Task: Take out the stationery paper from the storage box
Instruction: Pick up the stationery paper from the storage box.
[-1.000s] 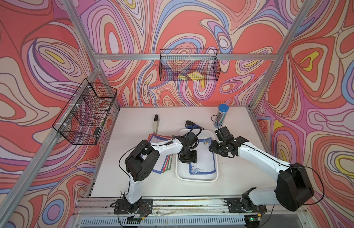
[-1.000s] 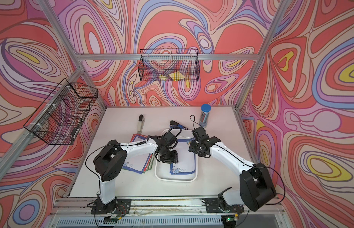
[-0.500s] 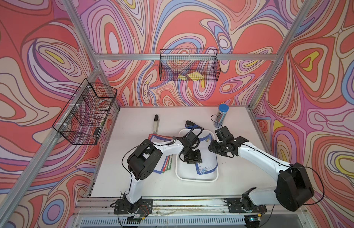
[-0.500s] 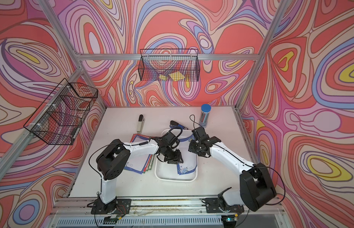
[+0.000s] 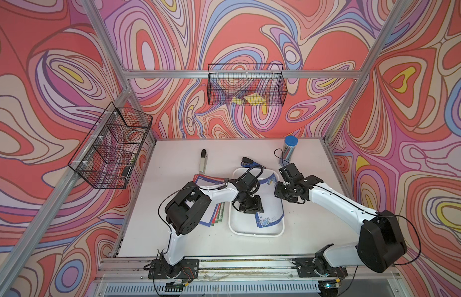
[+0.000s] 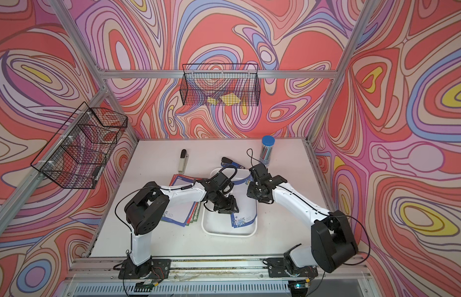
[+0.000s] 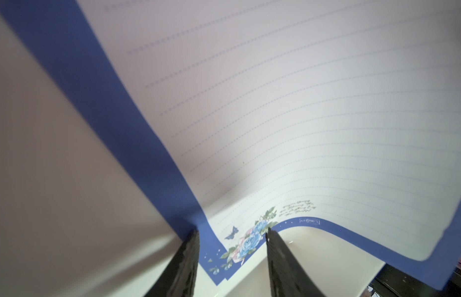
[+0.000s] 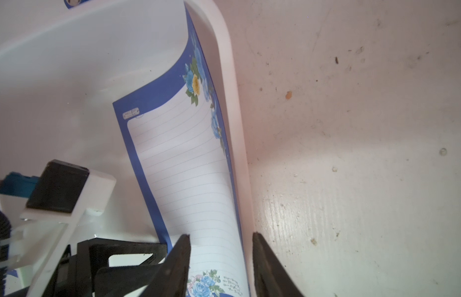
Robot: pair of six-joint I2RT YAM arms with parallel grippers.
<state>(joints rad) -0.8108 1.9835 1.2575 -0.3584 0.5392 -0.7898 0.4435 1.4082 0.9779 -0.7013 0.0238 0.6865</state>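
The storage box [image 5: 255, 234] [image 6: 228, 234] is a shallow white tray at the table's middle. One stationery paper sheet [image 5: 272, 205] [image 6: 246, 208] with a blue floral border lies in it, pushed against the right wall with that edge curled upward [image 8: 198, 180]. My left gripper [image 5: 254, 207] [image 7: 232, 231] is low inside the tray, open, with the sheet's near corner [image 7: 239, 246] between its fingers. My right gripper [image 5: 278, 192] [image 8: 220, 236] is open astride the tray's right rim and the sheet's raised edge. More sheets [image 5: 211, 217] [image 6: 178, 216] are stacked on the table left of the tray, partly under my left arm.
A blue stapler [image 5: 248, 162] lies just behind the tray. A blue-capped cylinder [image 5: 290, 150] stands at the back right and a white-and-black marker [image 5: 203, 160] at the back left. Wire baskets hang on the back wall [image 5: 246, 84], holding yellow notes [image 5: 254, 99], and on the left wall [image 5: 111, 146].
The sheet in the tray has slid right and bowed up against the right wall. My left gripper moved slightly right with it. The right gripper's jaws have narrowed around the sheet's edge.
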